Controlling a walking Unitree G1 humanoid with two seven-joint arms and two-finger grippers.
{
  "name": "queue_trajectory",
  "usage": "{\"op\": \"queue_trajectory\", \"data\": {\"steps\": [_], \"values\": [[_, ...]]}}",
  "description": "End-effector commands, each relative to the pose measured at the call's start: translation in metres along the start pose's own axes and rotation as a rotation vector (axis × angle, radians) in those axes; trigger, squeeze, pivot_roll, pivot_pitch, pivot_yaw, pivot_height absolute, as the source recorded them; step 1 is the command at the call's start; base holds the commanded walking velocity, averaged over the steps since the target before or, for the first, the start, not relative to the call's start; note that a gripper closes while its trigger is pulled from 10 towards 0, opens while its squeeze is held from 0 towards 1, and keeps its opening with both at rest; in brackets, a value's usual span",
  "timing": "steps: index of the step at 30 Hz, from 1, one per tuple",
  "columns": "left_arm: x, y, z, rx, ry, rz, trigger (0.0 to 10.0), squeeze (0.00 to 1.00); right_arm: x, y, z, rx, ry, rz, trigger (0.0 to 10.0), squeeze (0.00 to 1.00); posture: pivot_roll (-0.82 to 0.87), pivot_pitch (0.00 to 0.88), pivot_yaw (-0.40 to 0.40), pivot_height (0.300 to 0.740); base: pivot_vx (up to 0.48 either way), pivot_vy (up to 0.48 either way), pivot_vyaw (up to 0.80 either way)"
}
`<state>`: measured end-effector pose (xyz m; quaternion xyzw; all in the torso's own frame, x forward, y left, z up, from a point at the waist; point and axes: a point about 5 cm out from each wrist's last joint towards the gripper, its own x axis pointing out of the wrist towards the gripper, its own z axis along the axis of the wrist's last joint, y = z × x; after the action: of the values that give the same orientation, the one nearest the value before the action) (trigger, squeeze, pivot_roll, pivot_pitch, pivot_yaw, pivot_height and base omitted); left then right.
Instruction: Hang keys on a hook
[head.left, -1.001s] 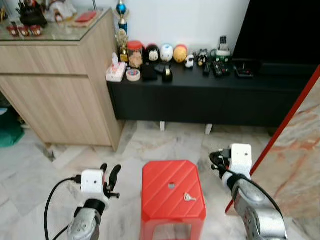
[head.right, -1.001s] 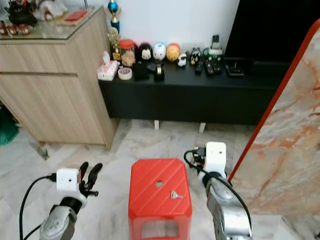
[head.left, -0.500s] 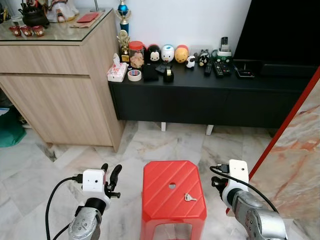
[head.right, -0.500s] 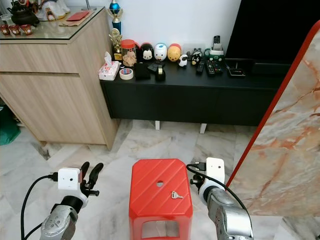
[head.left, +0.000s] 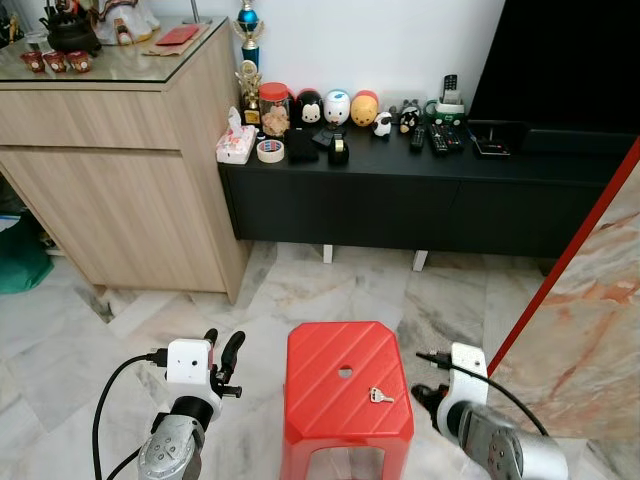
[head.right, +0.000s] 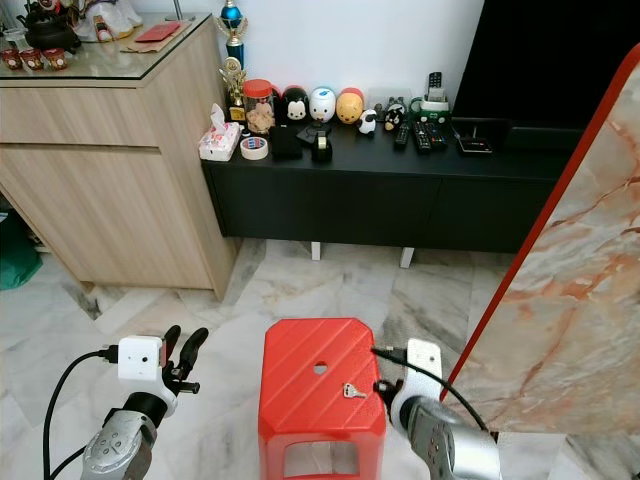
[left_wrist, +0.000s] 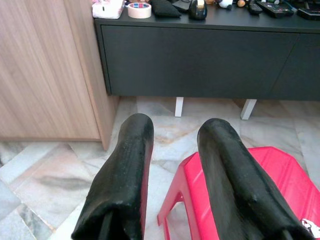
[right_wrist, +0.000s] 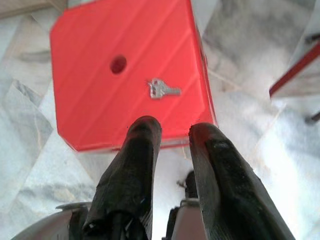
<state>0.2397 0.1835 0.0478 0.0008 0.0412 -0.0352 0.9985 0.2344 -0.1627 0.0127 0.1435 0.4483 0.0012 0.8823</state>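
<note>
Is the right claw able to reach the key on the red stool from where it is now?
Probably yes. The right claw is open beside the red stool, aimed at the key, which lies alone on the seat with nothing between them.

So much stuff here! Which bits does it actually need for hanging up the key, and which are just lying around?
For the job:
- key, lying on the red stool
- right tool, open, pointing down at the stool beside the key
- left tool, open, idle

Just lying about:
- tape roll, tissue pack, round toy figures and remote controls on the black cabinet
</note>
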Motion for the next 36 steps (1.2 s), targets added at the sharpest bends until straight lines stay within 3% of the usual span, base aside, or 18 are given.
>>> {"op": "queue_trajectory", "data": {"steps": [1, 4, 5, 7, 8, 12, 14, 21, 22, 23, 27, 32, 36], "values": [[0.002, -0.003, -0.002, 0.0, 0.021, -0.017, 10.0, 0.0, -0.001, -0.002, 0.002, 0.014, 0.001, 0.0, 10.0, 0.0, -0.03, 0.0, -0.03, 0.74, 0.0, 0.0, 0.0], [0.003, -0.004, -0.002, 0.0, 0.023, -0.022, 10.0, 0.0, -0.002, -0.004, 0.008, -0.002, -0.037, -0.021, 10.0, 0.0, -0.03, 0.0, -0.03, 0.74, 0.0, 0.0, 0.0], [0.003, -0.005, -0.002, -0.001, 0.022, -0.022, 10.0, 0.0, -0.004, -0.006, 0.023, -0.031, -0.158, -0.064, 10.0, 0.0, -0.02, 0.0, -0.03, 0.74, 0.0, 0.0, 0.0], [0.004, -0.005, -0.001, -0.001, 0.02, -0.023, 10.0, 0.0, -0.009, -0.007, 0.041, -0.066, -0.299, -0.099, 10.0, 0.0, -0.02, 0.0, -0.03, 0.74, 0.0, 0.0, 0.0], [0.004, -0.005, -0.001, -0.002, 0.02, -0.023, 10.0, 0.0, -0.016, -0.003, 0.056, -0.11, -0.435, -0.099, 10.0, 0.0, -0.02, 0.0, -0.03, 0.74, 0.0, 0.0, 0.0], [0.005, -0.005, -0.003, 0.001, 0.024, -0.02, 10.0, 0.0, -0.035, 0.019, 0.075, -0.267, -0.691, -0.001, 10.0, 0.0, -0.03, 0.0, -0.028, 0.74, 0.0, 0.0, 0.0], [0.006, -0.005, -0.003, 0.002, 0.023, -0.018, 10.0, 0.0, -0.039, 0.019, 0.074, -0.294, -0.75, -0.021, 10.0, 0.0, -0.03, 0.0, -0.026, 0.74, 0.0, 0.0, 0.0], [0.006, -0.004, -0.001, 0.006, 0.01, -0.013, 10.0, 0.0, -0.037, 0.012, 0.056, -0.29, -0.804, -0.032, 10.0, 0.0, -0.03, 0.0, -0.025, 0.74, 0.0, 0.0, 0.0], [0.006, -0.003, -0.001, 0.008, 0.01, -0.012, 10.0, 0.0, -0.032, 0.007, 0.047, -0.277, -0.791, -0.036, 10.0, 0.0, -0.03, 0.0, -0.025, 0.74, 0.0, 0.0, 0.0], [0.004, -0.003, -0.002, 0.024, 0.013, -0.014, 10.0, 0.0, -0.023, -0.007, 0.033, -0.21, -0.757, -0.089, 10.0, 0.0, -0.03, 0.0, -0.023, 0.74, 0.0, 0.0, 0.0], [0.004, -0.003, -0.003, 0.023, 0.012, -0.012, 10.0, 0.0, -0.016, -0.022, 0.018, -0.14, -0.722, -0.154, 10.0, 0.0, -0.01, 0.004, -0.019, 0.74, 0.0, 0.0, 0.0], [0.004, -0.002, -0.002, 0.015, 0.004, -0.012, 10.0, 0.0, -0.017, -0.008, 0.026, -0.19, -0.781, -0.108, 10.0, 0.0, -0.03, 0.008, -0.015, 0.74, 0.0, 0.0, 0.0], [0.006, -0.004, -0.002, 0.013, 0.01, -0.012, 10.0, 0.0, -0.016, -0.004, 0.034, -0.176, -0.814, -0.098, 10.0, 0.0, -0.02, 0.007, -0.012, 0.74, 0.0, 0.0, 0.0]]}}
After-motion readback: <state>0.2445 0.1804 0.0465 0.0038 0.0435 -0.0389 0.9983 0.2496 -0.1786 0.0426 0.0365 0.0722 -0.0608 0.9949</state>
